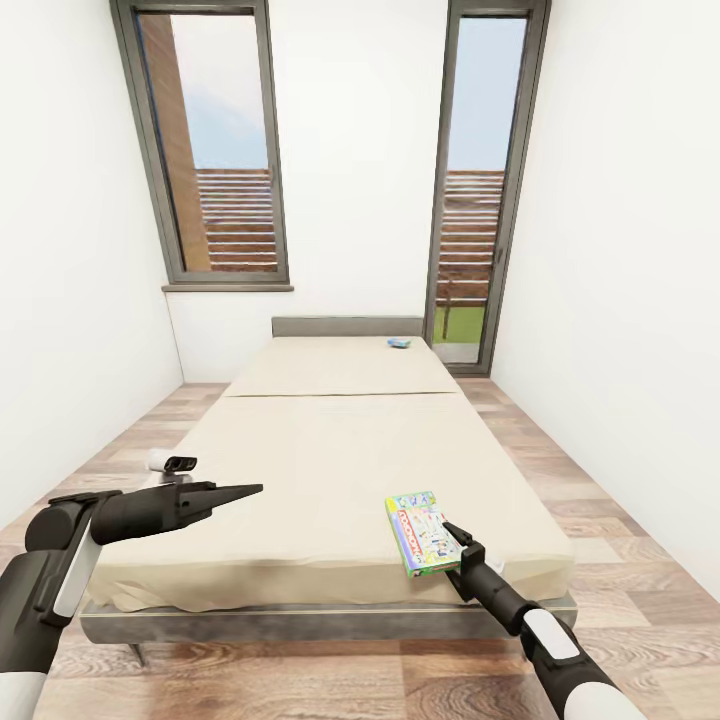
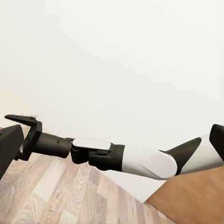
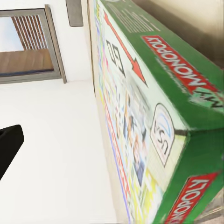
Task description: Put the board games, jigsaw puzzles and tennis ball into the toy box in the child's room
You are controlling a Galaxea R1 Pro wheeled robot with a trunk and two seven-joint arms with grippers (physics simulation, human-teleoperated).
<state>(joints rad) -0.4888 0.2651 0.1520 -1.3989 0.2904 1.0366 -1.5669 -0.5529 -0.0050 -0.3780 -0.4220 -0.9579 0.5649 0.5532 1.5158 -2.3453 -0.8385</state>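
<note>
The Monopoly box [image 1: 422, 532] lay flat near the bed's [image 1: 330, 470] foot edge, at five o'clock. The right pincer [image 1: 456, 540] sat at its near corner; whether it pinched, I couldn't tell. The box looked rigid, light and slick: better gripped across its thin edge. The left pincer [image 1: 245, 489] hovered wide open.

I'm facing down a narrow room with plain white walls [image 1: 350, 150] on the left, right and far side. Brown wood-plank floor [image 1: 330, 680] runs under me and along both sides of the bed [image 1: 330, 450], a cream mattress in two panels with a seam across, on a low grey frame with a grey headboard [image 1: 347, 326] against the far wall. Far left there's a tall grey-framed window [image 1: 205, 145], blue sky and slatted wooden fencing beyond it. Far right, a full-height glazed door [image 1: 483, 180] with the same fencing and a strip of green grass low down. Daylight is even and bright.
</note>
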